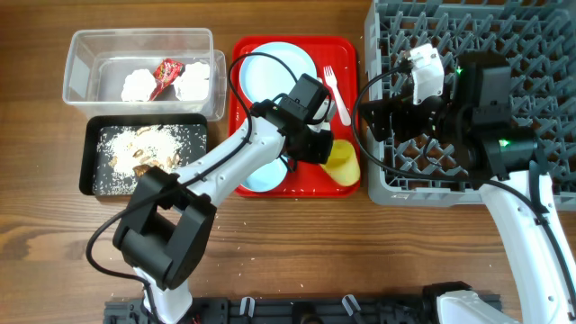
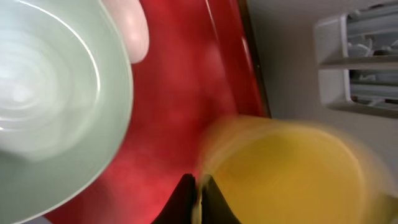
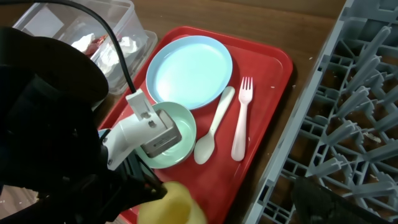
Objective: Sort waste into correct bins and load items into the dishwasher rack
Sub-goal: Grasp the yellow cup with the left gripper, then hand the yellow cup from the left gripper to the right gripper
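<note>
My left gripper [image 1: 329, 155] is shut on the rim of the small yellow cup [image 1: 345, 166] at the front right corner of the red tray; the left wrist view shows the fingers [image 2: 198, 190] pinching the cup [image 2: 286, 174]. A pale blue plate [image 1: 279, 70], one pale blue bowl [image 1: 259, 173], a white fork [image 1: 337, 90] and a spoon [image 3: 211, 134] lie on the tray. A second bowl is partly in view. My right gripper [image 1: 382, 121] hovers open and empty over the left edge of the grey dishwasher rack [image 1: 531, 54].
The clear tub [image 1: 90, 49] at the back left holds white napkin wads [image 1: 139, 84] and a red wrapper [image 1: 166, 72]. The black tray [image 1: 90, 162] in front of it holds brown scraps and white crumbs. The red tray [image 1: 243, 54] lies between the bins and the rack.
</note>
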